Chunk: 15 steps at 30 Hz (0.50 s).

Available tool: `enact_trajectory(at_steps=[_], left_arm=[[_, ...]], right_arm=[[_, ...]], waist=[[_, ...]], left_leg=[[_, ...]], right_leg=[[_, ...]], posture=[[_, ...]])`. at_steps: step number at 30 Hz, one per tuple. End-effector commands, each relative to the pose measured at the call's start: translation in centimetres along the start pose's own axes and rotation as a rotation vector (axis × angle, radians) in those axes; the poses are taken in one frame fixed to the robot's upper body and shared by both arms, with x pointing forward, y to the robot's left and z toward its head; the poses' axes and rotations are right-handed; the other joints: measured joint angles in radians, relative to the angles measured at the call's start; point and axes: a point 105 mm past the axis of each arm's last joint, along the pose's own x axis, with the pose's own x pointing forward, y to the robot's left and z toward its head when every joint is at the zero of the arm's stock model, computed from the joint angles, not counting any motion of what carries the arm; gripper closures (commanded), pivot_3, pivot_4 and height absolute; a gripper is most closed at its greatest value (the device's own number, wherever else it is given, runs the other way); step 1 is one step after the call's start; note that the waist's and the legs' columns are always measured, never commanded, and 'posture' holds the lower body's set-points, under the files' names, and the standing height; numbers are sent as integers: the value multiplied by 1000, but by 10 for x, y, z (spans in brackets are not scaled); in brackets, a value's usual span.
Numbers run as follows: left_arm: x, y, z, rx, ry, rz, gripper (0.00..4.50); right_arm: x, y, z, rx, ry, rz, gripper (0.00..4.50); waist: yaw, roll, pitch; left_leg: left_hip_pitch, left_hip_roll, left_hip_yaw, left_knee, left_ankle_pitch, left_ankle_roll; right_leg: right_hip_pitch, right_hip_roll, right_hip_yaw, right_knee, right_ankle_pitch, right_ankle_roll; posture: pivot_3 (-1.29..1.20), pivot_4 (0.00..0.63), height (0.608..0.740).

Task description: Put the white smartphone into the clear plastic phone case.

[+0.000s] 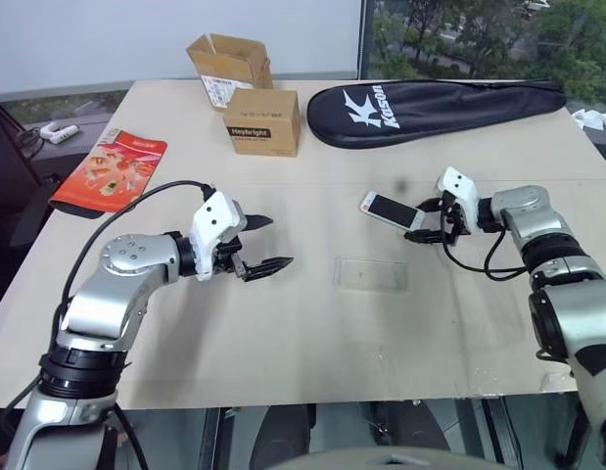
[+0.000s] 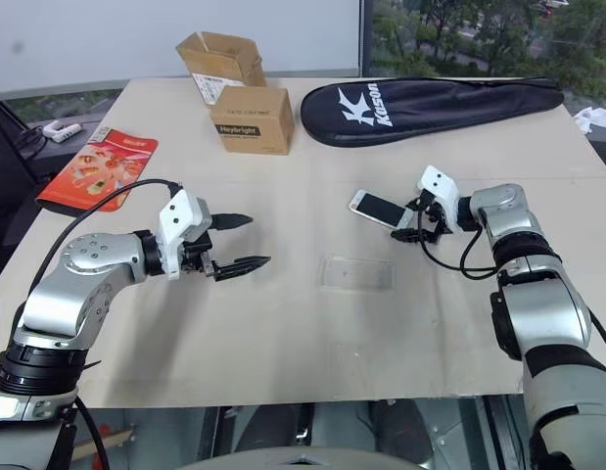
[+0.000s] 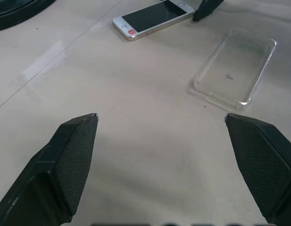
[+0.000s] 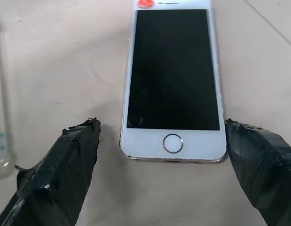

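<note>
Pickup step: your right gripper (image 4: 159,155) has fingers spread wide, empty, straddling the white smartphone (image 1: 391,210) lying flat on the table (image 1: 283,333) just beyond the clear plastic phone case (image 1: 371,273); close on it next, left gripper (image 1: 265,243) open, idle.

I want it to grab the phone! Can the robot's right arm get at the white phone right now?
Probably yes. The right end effector is open, with its fingers on either side of the white smartphone's home-button end. The phone lies flat on the table with nothing in between.
</note>
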Motion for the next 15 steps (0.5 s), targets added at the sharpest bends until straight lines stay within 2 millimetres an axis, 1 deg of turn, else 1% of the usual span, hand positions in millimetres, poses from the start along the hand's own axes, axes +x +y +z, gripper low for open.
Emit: enact_trajectory(at_steps=[1, 6, 9, 12, 15], left_arm=[[-5, 3, 7, 37, -17, 19, 0], [-4, 3, 7, 39, -18, 15, 0], [-3, 3, 7, 40, -18, 13, 0], [-3, 3, 7, 40, -18, 13, 0], [-3, 3, 5, 38, -16, 11, 0]], right_arm=[[8, 16, -7, 14, 18, 97, 45], [13, 5, -6, 7, 24, -15, 45], [17, 0, -3, 31, 7, -77, 45], [22, 0, 1, 69, -18, -99, 45], [26, 5, -6, 85, -13, -89, 45]], waist=[[0, 0, 0], [-1, 0, 0], [-7, -1, -1], [-19, -2, -1], [-22, -2, -1]], left_leg=[[-1, 0, 0, 0, 0, 0], [-1, 0, 0, 0, 0, 0], [0, 0, 1, 1, 0, 0], [3, 0, 1, 3, 0, 0], [5, 0, 1, 3, 1, -1]], right_leg=[[-1, 0, 0, 0, 0, 0], [-2, 0, 1, 1, 0, 0], [-1, 0, 2, 3, 0, 0], [0, 0, 4, 5, 0, 0], [1, 0, 5, 6, 0, 0]], posture=[[0, 150, 740], [0, 150, 740], [0, 150, 740], [0, 150, 740], [0, 150, 740]])
